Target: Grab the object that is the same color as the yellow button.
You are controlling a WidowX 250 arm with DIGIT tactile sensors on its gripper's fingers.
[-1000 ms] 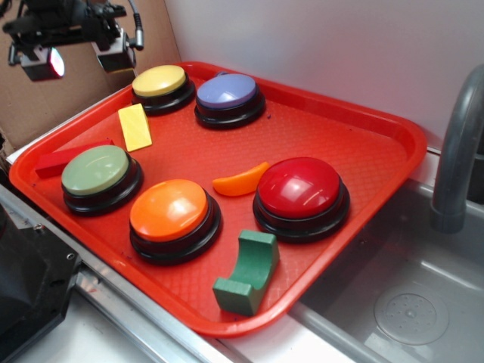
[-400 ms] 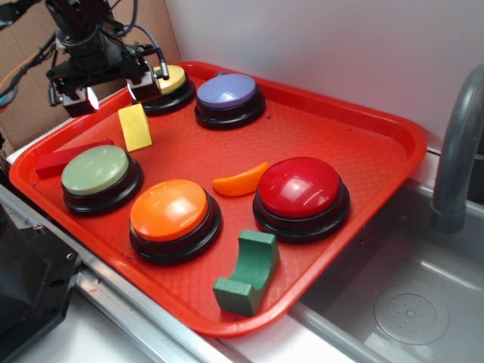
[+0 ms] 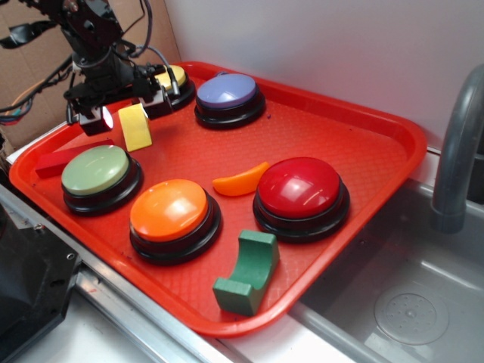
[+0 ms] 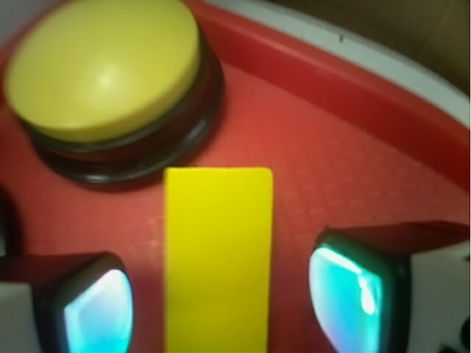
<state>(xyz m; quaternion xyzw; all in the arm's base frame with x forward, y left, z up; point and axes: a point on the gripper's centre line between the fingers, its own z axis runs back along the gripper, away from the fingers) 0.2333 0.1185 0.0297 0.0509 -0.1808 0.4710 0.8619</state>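
Nearest me on the red tray (image 3: 355, 128) sits the green arch block (image 3: 247, 272), then the orange button (image 3: 170, 215), the red button (image 3: 301, 193) and the orange crescent (image 3: 240, 181) between them — none of that is mine.

Further back, at the tray's far left corner, is what I want: the yellow block (image 4: 218, 257), lying flat just in front of the yellow button (image 4: 107, 66). In the wrist view it runs straight up the middle between my two pads (image 4: 353, 290), with clear tray showing on both sides. So the gripper (image 3: 121, 115) is spread wide, straddling the block, gripping nothing yet.

What worries me: the block is thin and flat, so if I close too high the pads may slide over its top edge and pinch air. The left gap looks narrower than the right, so an uneven close could shove the block sideways or twist it. The yellow button's black base is also close ahead; drifting forward could bump it.

The arm comes in from the far left corner, wrist pointing steeply down over the block, cables trailing behind.
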